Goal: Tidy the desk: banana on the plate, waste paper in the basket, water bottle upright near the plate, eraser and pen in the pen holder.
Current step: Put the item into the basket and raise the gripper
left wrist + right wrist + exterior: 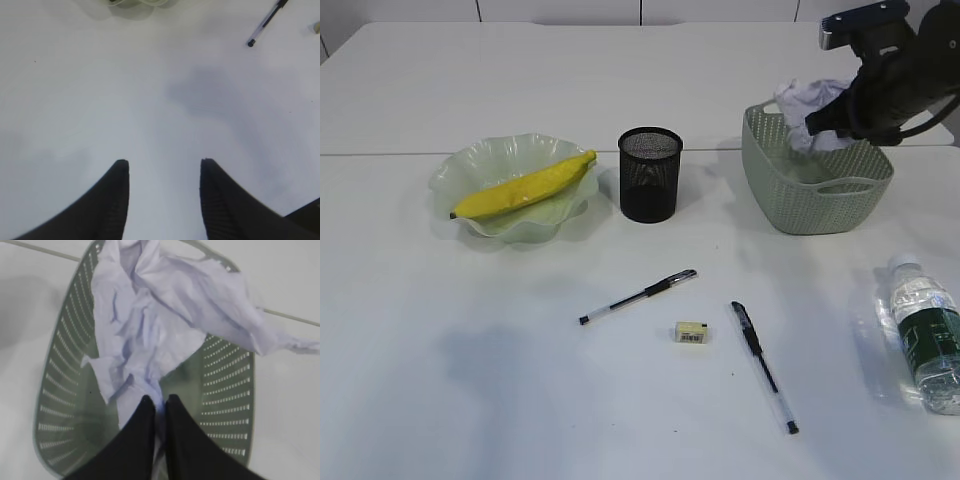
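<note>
My right gripper (160, 401) is shut on the crumpled white waste paper (160, 315) and holds it over the green basket (65, 375); in the exterior view the paper (810, 105) hangs above the basket (815, 195). The yellow banana (525, 187) lies on the pale green plate (460, 165). The black mesh pen holder (650, 175) stands upright. Two pens (638, 296) (763, 366) and a small eraser (692, 332) lie on the table. The water bottle (928, 335) lies on its side at the right. My left gripper (162, 167) is open and empty above bare table.
The white table (470, 350) carries everything. One pen's tip (265, 22) and the plate's edge (135, 2) show at the top of the left wrist view. A seam line runs across the table behind the basket (290, 316).
</note>
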### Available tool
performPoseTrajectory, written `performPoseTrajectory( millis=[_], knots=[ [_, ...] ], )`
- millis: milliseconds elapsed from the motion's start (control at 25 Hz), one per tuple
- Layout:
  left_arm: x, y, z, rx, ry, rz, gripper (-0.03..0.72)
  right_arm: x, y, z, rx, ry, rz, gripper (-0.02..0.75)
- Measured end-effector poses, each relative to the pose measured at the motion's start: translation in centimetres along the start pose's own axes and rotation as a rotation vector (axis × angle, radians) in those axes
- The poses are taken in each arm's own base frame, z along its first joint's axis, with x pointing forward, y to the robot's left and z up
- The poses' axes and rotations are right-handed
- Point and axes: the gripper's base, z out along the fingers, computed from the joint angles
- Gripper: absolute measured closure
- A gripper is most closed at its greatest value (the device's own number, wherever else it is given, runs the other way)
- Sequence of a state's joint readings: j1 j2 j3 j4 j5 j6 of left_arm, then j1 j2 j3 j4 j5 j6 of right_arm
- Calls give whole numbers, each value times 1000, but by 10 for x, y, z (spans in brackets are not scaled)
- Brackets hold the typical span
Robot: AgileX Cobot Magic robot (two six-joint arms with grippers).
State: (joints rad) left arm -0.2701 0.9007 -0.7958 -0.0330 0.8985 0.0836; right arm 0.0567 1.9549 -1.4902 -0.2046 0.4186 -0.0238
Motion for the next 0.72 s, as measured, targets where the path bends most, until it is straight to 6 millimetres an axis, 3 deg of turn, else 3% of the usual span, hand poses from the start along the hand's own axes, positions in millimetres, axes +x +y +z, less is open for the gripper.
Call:
performPoseTrajectory(
  millis=[320, 560, 720],
  knots=[
    [0, 0, 0, 0, 0, 0, 360, 1, 0, 0, 0, 15, 2, 410],
    [0, 0, 0, 0, 0, 0, 360, 4, -1, -3, 0, 57, 2, 374],
    [0, 0, 0, 0, 0, 0, 360, -1, -4, -23, 9, 72, 7, 372]
  ],
)
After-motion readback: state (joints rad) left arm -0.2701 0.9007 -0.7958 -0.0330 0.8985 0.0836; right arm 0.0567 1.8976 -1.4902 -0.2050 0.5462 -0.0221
